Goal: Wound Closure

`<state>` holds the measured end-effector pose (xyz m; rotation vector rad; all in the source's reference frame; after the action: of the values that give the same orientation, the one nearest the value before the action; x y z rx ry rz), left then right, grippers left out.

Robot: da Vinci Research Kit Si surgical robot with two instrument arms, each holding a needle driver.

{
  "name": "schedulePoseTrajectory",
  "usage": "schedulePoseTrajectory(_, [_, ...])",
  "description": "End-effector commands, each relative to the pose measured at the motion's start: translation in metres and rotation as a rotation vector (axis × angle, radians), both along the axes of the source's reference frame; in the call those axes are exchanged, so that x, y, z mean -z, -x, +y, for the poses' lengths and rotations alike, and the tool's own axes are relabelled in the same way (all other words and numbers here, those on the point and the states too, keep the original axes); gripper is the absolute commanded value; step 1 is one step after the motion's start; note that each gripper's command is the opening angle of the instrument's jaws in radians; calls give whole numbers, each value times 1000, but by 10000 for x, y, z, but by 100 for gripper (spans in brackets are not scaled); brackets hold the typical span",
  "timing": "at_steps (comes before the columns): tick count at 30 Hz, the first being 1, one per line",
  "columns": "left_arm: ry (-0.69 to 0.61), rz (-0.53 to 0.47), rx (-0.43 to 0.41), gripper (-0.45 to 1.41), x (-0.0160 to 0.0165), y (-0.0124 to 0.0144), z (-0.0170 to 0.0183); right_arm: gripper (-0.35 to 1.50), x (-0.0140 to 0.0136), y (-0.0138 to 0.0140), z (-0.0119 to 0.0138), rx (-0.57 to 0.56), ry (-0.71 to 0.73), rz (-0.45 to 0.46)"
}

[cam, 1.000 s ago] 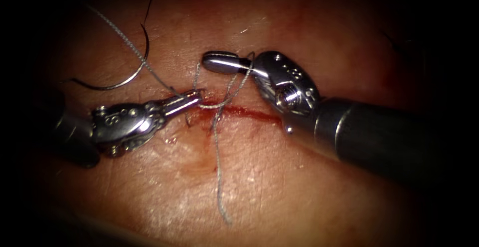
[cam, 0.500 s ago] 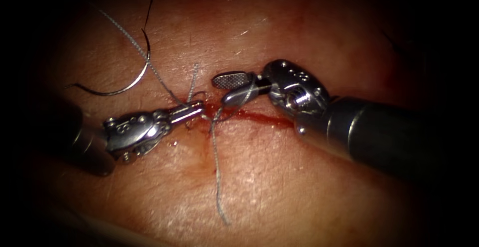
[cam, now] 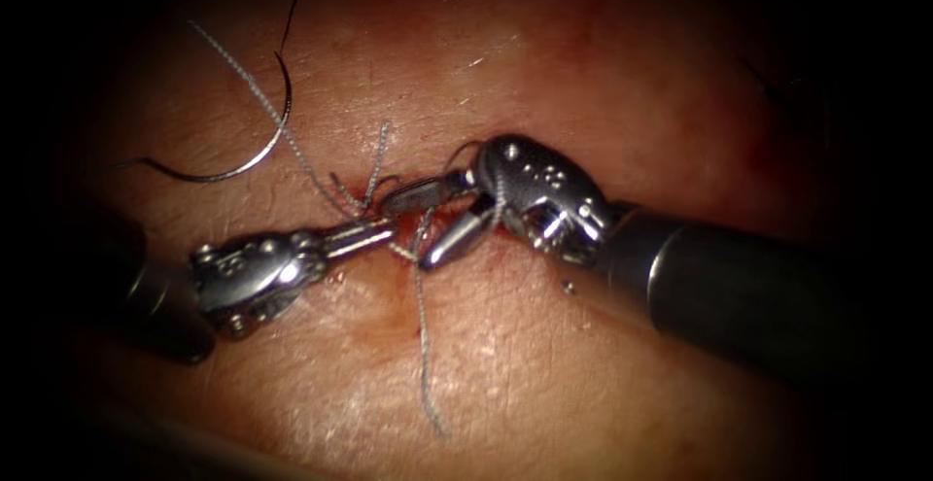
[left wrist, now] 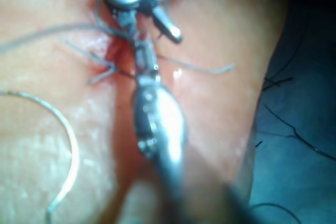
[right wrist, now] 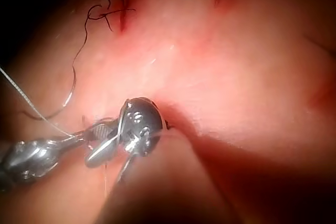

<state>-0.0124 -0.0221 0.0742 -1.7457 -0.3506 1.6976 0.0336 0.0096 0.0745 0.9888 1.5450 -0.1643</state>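
- Right, endoscope view first: the pale pink pork-belly tissue point(cam: 583, 83) carries one thin curved steel needle point(cam: 262, 155), lying loose in the upper left of the frame. It is well apart from both tools and not in the tissue.
- Left arm's silver needle driver point(cam: 387, 228) comes in from the lower left. Its jaws are pressed together on the grey braided thread point(cam: 253, 87), which runs up and away to the upper left.
- Right arm's silver needle driver point(cam: 410, 226) sits just beside it at centre frame, jaws spread apart with nothing between them. One jaw points left and the other slants down-left, and a strand of the thread is draped over its wrist.
- Count so far: two tools, one needle, and at least three loose thread ends. A long tail hangs toward the bottom of the frame, and two short ends stand up just above the jaws.
- Left wrist view shows the red-edged cut point(left wrist: 107, 59) under the meeting tips. It also shows thin dark threads point(left wrist: 294, 129) lying on a blue-grey surface point(left wrist: 304, 187) beside the tissue.
- Right wrist view adds one dark knotted stitch point(right wrist: 107, 9) farther along the tissue, away from the tools.
- Small marks on the right tool's wrist are too small to read.
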Motion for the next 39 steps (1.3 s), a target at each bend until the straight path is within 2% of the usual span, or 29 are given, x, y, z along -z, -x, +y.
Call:
schedulePoseTrajectory(1, [-3,6,-4,-45,-4,1,-10,54,-6,-9,-10,4,18,21])
schedulePoseTrajectory(4, [-5,4,-19,-45,-2,6,-14,46,-5,-9,-14,49,81,43])
schedulePoseTrajectory(6, [-3,4,-30,-45,-5,6,-14,31,-2,-7,-18,54,100,58])
schedulePoseTrajectory(9, [3,8,-40,-45,-14,0,-15,29,0,-7,-20,55,107,65])
schedulePoseTrajectory(11, [6,5,-46,-45,-17,-3,-16,39,0,-8,-17,58,110,64])
schedulePoseTrajectory(12, [6,6,-45,-45,-17,-4,-16,52,-1,-9,-14,59,111,62])
schedulePoseTrajectory(14, [4,7,-43,-45,-15,-6,-15,63,-2,-8,-4,-3,115,27])
schedulePoseTrajectory(19, [1,5,-46,-45,-8,-11,-22,68,-3,1,32,-108,123,-24])
schedulePoseTrajectory(25, [-3,8,-43,-45,-3,-21,-24,71,-10,5,41,-150,123,-60])
schedulePoseTrajectory(33, [8,27,-36,-45,-22,-28,-22,49,-1,9,28,-113,115,-38])
schedulePoseTrajectory(39, [10,33,-38,-45,-26,-26,-21,46,7,11,16,-65,89,19])
